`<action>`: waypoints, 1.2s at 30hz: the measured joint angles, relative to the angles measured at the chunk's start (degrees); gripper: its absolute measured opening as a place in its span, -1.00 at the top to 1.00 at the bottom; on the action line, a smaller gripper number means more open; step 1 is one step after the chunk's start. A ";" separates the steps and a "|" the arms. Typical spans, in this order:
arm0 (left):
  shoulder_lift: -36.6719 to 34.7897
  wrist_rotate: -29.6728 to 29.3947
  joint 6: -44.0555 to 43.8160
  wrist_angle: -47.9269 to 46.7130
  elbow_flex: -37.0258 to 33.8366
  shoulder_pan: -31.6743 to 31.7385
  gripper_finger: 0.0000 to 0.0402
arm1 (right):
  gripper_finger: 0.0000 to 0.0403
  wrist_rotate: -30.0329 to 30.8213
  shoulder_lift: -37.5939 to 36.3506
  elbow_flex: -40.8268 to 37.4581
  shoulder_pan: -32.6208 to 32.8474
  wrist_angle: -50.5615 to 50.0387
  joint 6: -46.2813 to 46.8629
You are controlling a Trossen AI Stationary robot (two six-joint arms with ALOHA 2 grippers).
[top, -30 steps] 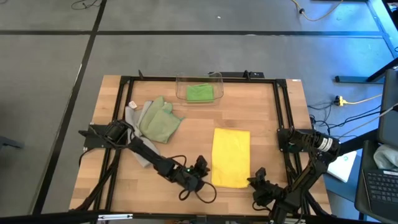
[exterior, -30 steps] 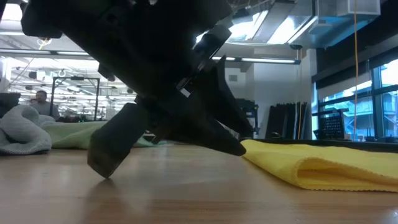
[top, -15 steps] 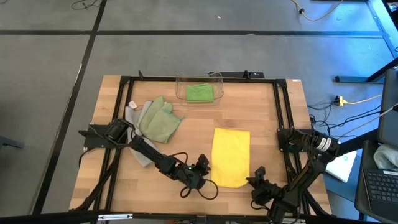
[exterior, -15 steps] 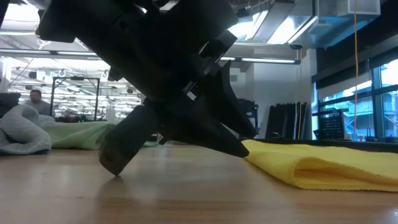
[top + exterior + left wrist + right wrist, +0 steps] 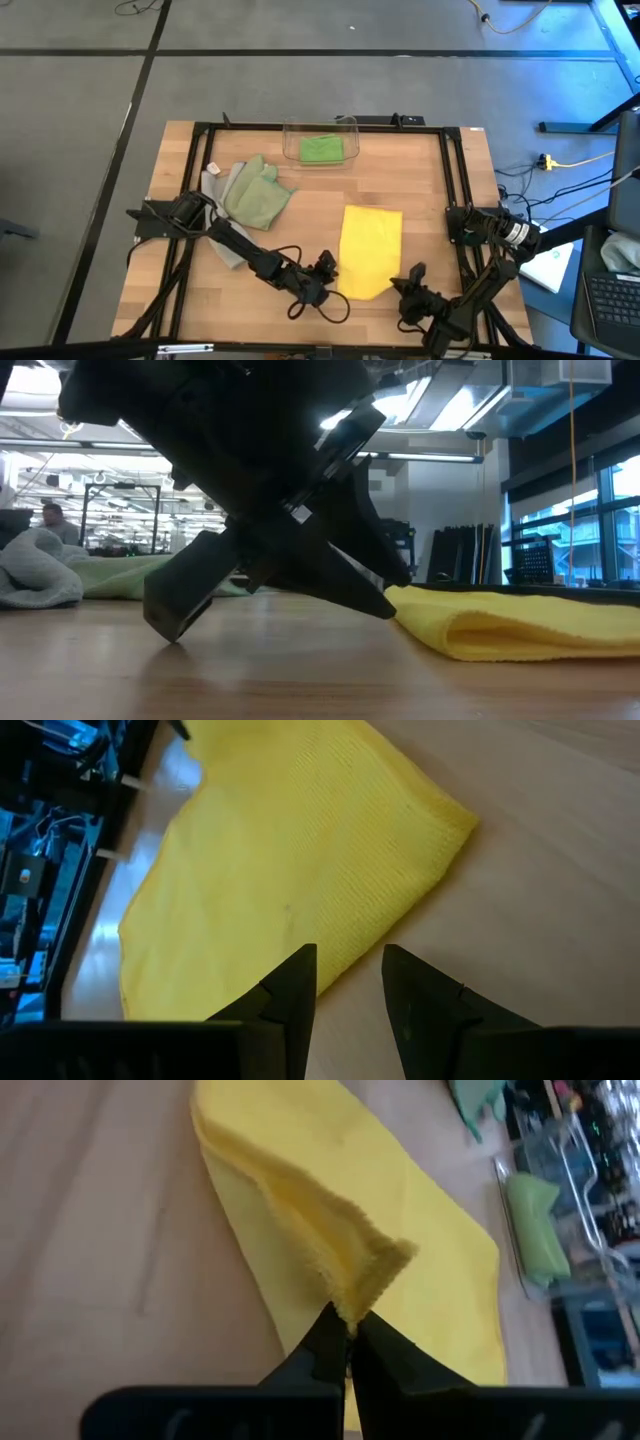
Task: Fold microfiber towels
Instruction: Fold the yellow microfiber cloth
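Observation:
A yellow towel [image 5: 370, 245], folded into a long strip, lies on the table's near middle. My right gripper [image 5: 402, 283] is shut on its near right corner. My left gripper [image 5: 330, 268] stands open at the strip's near left edge [image 5: 335, 960], one fingertip [image 5: 383, 603] right at the cloth. A pale sage green towel [image 5: 258, 195] lies crumpled over a grey one [image 5: 213, 188] at the far left. A bright green towel [image 5: 322, 149] sits inside the clear bin [image 5: 345, 128]. My right gripper pinches the yellow towel's near right corner [image 5: 366, 1283] between its two fingers, slanting down from the table's near right. The corner stands raised as a ridge above the fingers; the remaining cloth lies flat on the table. One layer or several, I cannot tell. My left gripper's fingertip is at the towel's near left edge; I cannot tell whether it touches.
The black frame rails [image 5: 455, 170] run along the table's left, right and far sides. Bare wood [image 5: 420, 180] lies between the yellow towel and the right rail. A black cable [image 5: 300, 305] loops near the left gripper.
My right gripper has shut on the yellow towel's near right corner, rolled its wrist and drawn the corner a little up and inward. The towel's near edge now slants where it lay square; its far part has stayed put.

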 joint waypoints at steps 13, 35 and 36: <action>1.87 1.51 9.13 3.93 0.05 0.52 0.45 | 0.95 3.14 -2.12 0.14 -0.07 -14.62 26.55; 3.29 5.70 13.58 8.00 0.03 1.68 0.31 | 0.95 6.67 -9.93 0.20 -6.59 -17.84 28.03; 3.29 5.60 13.51 7.98 0.03 1.68 0.28 | 0.95 6.70 -10.27 0.20 -6.93 -18.17 28.03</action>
